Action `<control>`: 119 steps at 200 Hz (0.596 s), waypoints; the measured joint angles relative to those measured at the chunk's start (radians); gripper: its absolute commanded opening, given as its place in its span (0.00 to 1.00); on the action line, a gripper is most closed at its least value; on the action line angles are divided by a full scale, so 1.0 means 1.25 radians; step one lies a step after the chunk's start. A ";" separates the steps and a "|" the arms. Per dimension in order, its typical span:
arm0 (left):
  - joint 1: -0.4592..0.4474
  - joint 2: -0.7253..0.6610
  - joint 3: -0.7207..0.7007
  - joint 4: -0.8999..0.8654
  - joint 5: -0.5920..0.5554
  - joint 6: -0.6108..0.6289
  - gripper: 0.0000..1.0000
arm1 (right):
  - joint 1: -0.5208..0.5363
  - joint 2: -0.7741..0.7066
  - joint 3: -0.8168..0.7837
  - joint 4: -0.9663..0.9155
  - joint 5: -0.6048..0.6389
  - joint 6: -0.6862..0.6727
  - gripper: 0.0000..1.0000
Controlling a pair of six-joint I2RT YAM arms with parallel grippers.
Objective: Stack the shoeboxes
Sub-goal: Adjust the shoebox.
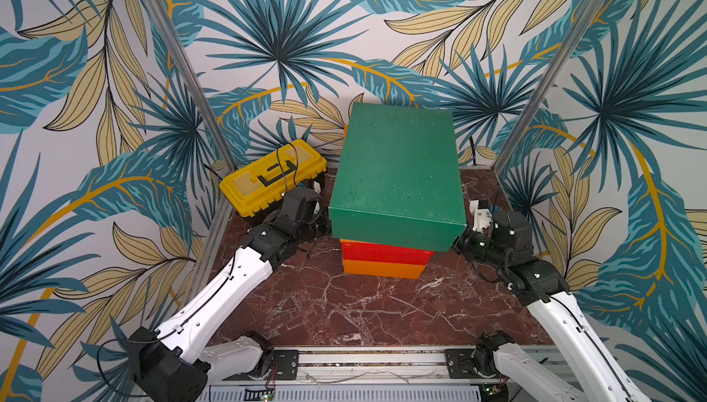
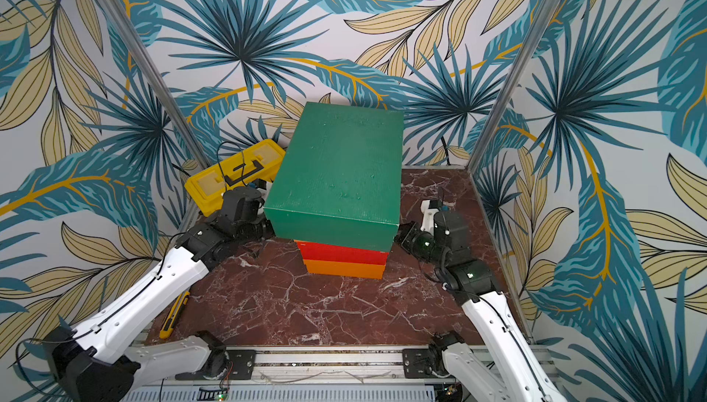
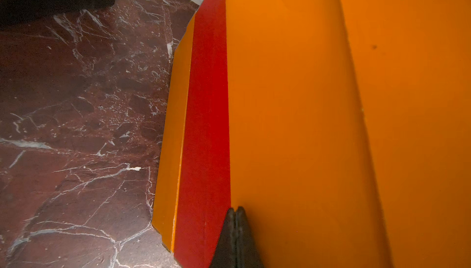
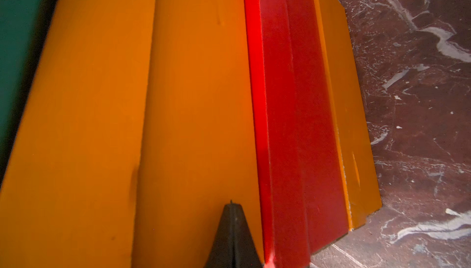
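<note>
The shoeboxes stand as one stack in both top views. A dark green box point(image 1: 398, 166) point(image 2: 340, 174) is on top and overhangs a red box point(image 1: 386, 253) and an orange box point(image 1: 382, 268) at the bottom. The wrist views show another orange box point(image 3: 293, 101) point(image 4: 191, 101) between green point(image 4: 15, 50) and red point(image 3: 209, 101). My left gripper point(image 3: 235, 209) is shut, its tip against that orange box's side. My right gripper point(image 4: 230, 205) is shut too, its tip on the opposite side. The green overhang hides both tips in the top views.
A yellow toolbox point(image 1: 273, 176) with a black handle sits at the back left, close behind the left wrist. A yellow utility knife point(image 2: 174, 314) lies at the table's left edge. Metal posts point(image 1: 535, 113) and patterned walls enclose the red marble table point(image 1: 344, 304).
</note>
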 measured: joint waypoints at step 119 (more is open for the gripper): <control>-0.005 0.015 0.000 0.008 0.003 -0.013 0.04 | 0.000 -0.024 -0.015 -0.020 0.016 0.001 0.02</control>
